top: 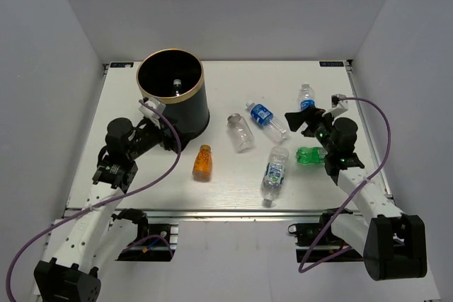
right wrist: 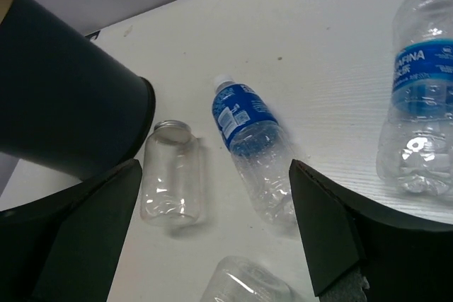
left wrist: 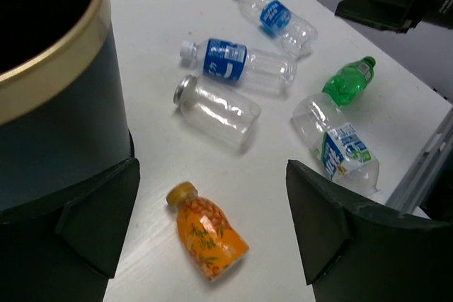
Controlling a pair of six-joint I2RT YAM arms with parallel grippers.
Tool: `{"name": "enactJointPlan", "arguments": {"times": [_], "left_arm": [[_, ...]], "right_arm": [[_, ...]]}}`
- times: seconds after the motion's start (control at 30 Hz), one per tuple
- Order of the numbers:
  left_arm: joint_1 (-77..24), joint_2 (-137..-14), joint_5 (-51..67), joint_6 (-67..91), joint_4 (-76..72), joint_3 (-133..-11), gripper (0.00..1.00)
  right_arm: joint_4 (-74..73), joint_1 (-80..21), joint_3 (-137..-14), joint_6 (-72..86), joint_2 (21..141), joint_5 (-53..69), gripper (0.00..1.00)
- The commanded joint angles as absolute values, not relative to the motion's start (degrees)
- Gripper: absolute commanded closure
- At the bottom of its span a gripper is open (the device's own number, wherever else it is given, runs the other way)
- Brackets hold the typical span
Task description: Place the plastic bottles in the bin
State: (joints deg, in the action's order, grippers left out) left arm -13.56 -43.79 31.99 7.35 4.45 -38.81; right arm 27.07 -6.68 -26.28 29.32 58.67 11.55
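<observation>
Six bottles lie out on the white table [top: 226, 79] in the view from above. The bin [top: 192, 114] stands at the far left, and we see something small inside it, too dim to name. The orange bottle [top: 202, 163] lies nearer to us than the bin, a little to the right. Next come the plain clear bottle [top: 241, 133], the middle blue-label bottle [top: 267, 119] and the squashed bottle [top: 274, 172]. The green bottle [top: 309, 155] lies on the right, and the far blue-label bottle [top: 306, 97] is beyond it. The left arm is bent, and the left gripper [top: 168, 136] reaches right, close by the near side of the bin. The right arm stretches away from us, and the right gripper [top: 296, 122] points left, above the table between those two right-hand bottles.

From the left wrist, we see the left gripper [left wrist: 212, 178] with its fingers [left wrist: 99, 224] spread wide and holding nothing. The orange bottle [left wrist: 207, 240] lies on its side in the gap, lower down. The bin [left wrist: 64, 132] fills the left.

From the right wrist, the right gripper [right wrist: 216, 175] also has its fingers [right wrist: 333, 231] wide and empty. The middle blue-label bottle [right wrist: 248, 139] lies ahead, with the plain clear bottle [right wrist: 170, 178] to its left, near the bin [right wrist: 64, 118]. The far blue-label bottle [right wrist: 421, 104] sits at the right edge; we cannot tell if it stands or lies.
</observation>
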Motion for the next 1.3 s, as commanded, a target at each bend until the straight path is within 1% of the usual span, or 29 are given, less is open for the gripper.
{"name": "enactJointPlan", "arguments": {"times": [0.0,0.07,0.13,0.17,0.2,0.23,0.27,0.3,0.33,0.37,0.4,0.43,0.47,0.57,0.6,0.73,0.77,0.8,0.87,0.93,1.1,1.2,1.23,1.27], "left_arm": [[-13.9,-42.8,31.6,7.4,12.5,-41.0,0.07],[-14.5,-43.6,31.6,6.9,16.8,-43.4,0.08],[-15.2,-45.3,32.2,6.9,19.0,-44.7,0.09],[-15.2,-46.8,32.2,6.9,20.8,-46.0,0.12],[-16.6,-48.0,32.2,6.9,21.9,-46.8,0.12],[-17.2,-49.1,29.9,6.9,24.7,-48.0,0.14],[-18.0,-52.2,28.0,6.9,26.5,-48.6,0.18],[-19.8,-53.7,26.1,6.9,28.1,-48.6,0.2],[-20.7,-55.0,21.2,6.9,29.5,-49.2,0.23],[-21.7,-56.1,18.7,6.9,31.4,-49.2,0.24],[-22.7,-57.8,16.7,6.9,32.1,-48.6,0.24],[-24.8,-58.6,13.0,8.2,33.0,-48.6,0.24],[-25.9,-59.3,11.4,8.2,34.3,-48.6,0.24],[-30.7,-62.7,6.2,10.2,36.4,-49.2,0.2],[-32.2,-64.1,3.0,10.7,38.1,-49.2,0.17],[-39.7,-73.1,-3.2,15.8,40.9,-52.5,0.16],[-42.2,-74.7,-5.2,17.0,40.9,-53.1,0.13],[-43.2,-77.6,-8.7,19.1,41.6,-54.4,0.1],[-45.3,-80.7,-12.5,21.0,43.5,-56.1,0.09],[-46.4,-84.4,-13.2,22.4,43.5,-56.7,0.08],[-48.0,-89.7,-16.9,25.5,42.4,-57.7,0.08],[-48.0,-92.0,-18.2,26.2,42.4,-57.7,0.13],[-48.5,-92.6,-18.9,26.2,42.4,-57.7,0.18],[-48.5,-92.6,-18.9,26.7,41.7,-57.7,0.21]], "right_arm": [[30.8,-6.8,-26.5,25.7,55.7,17.6,0.1],[31.9,-6.9,-25.7,25.7,54.2,19.6,0.1],[25.0,-7.4,-28.5,24.1,54.0,19.7,0.28],[22.8,-7.9,-32.6,23.0,55.0,19.4,0.47],[18.2,-8.3,-34.1,22.1,55.5,18.6,0.85],[13.6,-9.0,-35.3,21.5,56.5,17.6,0.94],[9.1,-9.6,-39.1,20.4,56.8,16.2,0.94],[5.0,-10.6,-40.2,19.5,57.2,15.5,0.78],[3.3,-11.0,-41.0,18.3,57.4,14.6,0.64],[1.8,-11.4,-43.4,18.1,57.8,11.7,0.51],[-1.6,-11.7,-43.9,17.7,57.8,10.7,0.41],[-2.0,-12.8,-44.2,17.4,57.8,10.1,0.21],[-2.3,-13.1,-44.6,17.7,57.9,9.0,0.1],[-2.5,-14.1,-44.6,18.0,58.2,8.1,0.1],[-2.5,-14.2,-44.6,17.8,58.4,7.8,0.1],[-1.9,-14.4,-43.9,18.5,58.9,7.7,0.1],[-1.8,-14.4,-43.9,18.5,58.8,7.8,0.1],[-1.7,-14.3,-43.9,18.7,58.9,7.8,0.1],[-1.6,-14.3,-43.7,18.5,58.5,7.8,0.1],[-1.2,-14.5,-43.2,18.7,57.8,8.0,0.1],[-0.8,-14.5,-42.7,19.0,57.2,9.1,0.1],[-0.8,-14.3,-42.5,19.2,57.0,9.5,0.1],[-0.6,-14.2,-42.5,19.2,56.9,9.8,0.1],[-0.7,-14.3,-42.3,19.2,56.8,9.8,0.1]]}}
